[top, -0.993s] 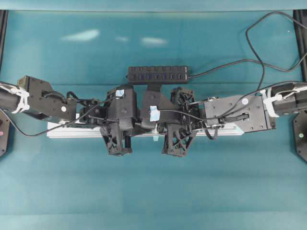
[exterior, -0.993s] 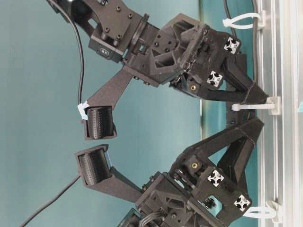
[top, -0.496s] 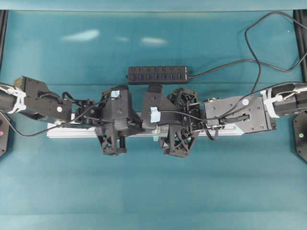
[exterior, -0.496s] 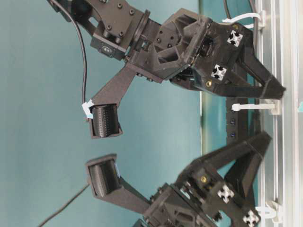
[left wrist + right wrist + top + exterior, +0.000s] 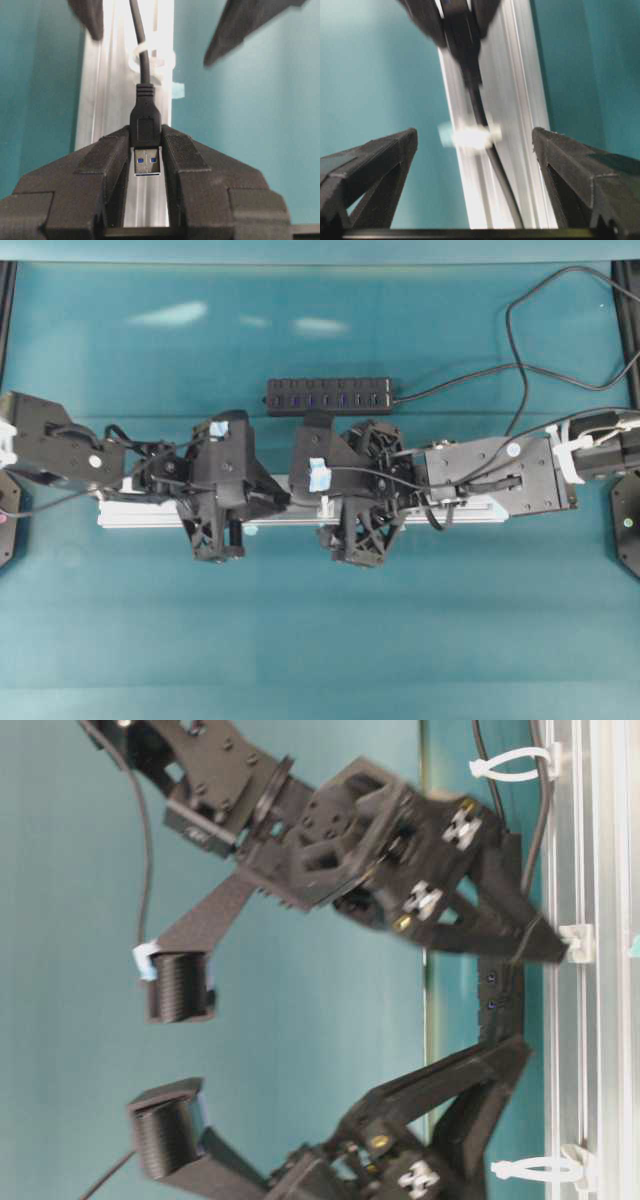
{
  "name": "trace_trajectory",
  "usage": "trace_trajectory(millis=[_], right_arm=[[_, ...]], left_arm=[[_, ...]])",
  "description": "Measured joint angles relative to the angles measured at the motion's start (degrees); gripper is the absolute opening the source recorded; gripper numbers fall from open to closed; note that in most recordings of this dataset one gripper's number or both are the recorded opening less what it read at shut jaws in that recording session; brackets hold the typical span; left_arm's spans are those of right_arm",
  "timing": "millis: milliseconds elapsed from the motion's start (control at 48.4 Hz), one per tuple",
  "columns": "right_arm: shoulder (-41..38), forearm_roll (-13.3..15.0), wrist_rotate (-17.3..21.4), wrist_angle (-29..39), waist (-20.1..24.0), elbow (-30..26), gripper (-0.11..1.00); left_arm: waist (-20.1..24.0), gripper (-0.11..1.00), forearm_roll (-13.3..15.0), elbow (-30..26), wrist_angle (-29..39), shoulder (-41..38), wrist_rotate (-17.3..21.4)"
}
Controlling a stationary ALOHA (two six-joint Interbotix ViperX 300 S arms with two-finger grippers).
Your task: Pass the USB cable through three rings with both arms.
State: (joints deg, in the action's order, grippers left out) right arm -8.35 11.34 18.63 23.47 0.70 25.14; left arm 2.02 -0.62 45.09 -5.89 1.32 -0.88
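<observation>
**Left gripper holds the USB plug over the rail; right gripper stands wide open**

We see a smooth teal table (image 5: 320,640) with a ribbed silver aluminium rail (image 5: 470,512) lying across its middle. A black multi-port hub bar (image 5: 329,396) sits just behind the rail. Two matte black arms meet over the rail, their grippers built of open lattice frames, each with a small blue tape patch.

In the left wrist view, the left gripper (image 5: 147,150) has its ridged pads pressed against both sides of the USB cable (image 5: 142,60), gripping the boxy black plug. The plug's metal mouth with its blue insert faces the camera. The thin round black cord runs away from the plug along the rail and passes through a white translucent ring (image 5: 150,59), a small upright loop clipped to the rail.

In the right wrist view, the right gripper (image 5: 475,150) has its jaws spread far apart and holds nothing. The cord lies between them on the rail, crossing the blurred ring.

From table level we count three rings on the rail: one at the top (image 5: 510,762), one in the middle (image 5: 575,942), one at the bottom (image 5: 540,1168).

Compared with a second ago, the right gripper has gone from closed to wide open, and the left gripper has drawn back to the left in the overhead view, carrying the plug.
</observation>
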Motion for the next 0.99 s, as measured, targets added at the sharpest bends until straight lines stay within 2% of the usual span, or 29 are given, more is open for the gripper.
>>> trace_trajectory(millis=[289, 993], right_arm=[[0.0, 0.7, -0.1, -2.2, 0.0, -2.1, 0.84], [-1.6, 1.1, 0.0, -4.8, -1.6, -4.7, 0.78]], left_arm=[[0.1, 0.22, 0.0, 0.0, 6.8, 4.7, 1.1], [0.5, 0.22, 0.0, 0.3, 7.3, 7.0, 1.1]])
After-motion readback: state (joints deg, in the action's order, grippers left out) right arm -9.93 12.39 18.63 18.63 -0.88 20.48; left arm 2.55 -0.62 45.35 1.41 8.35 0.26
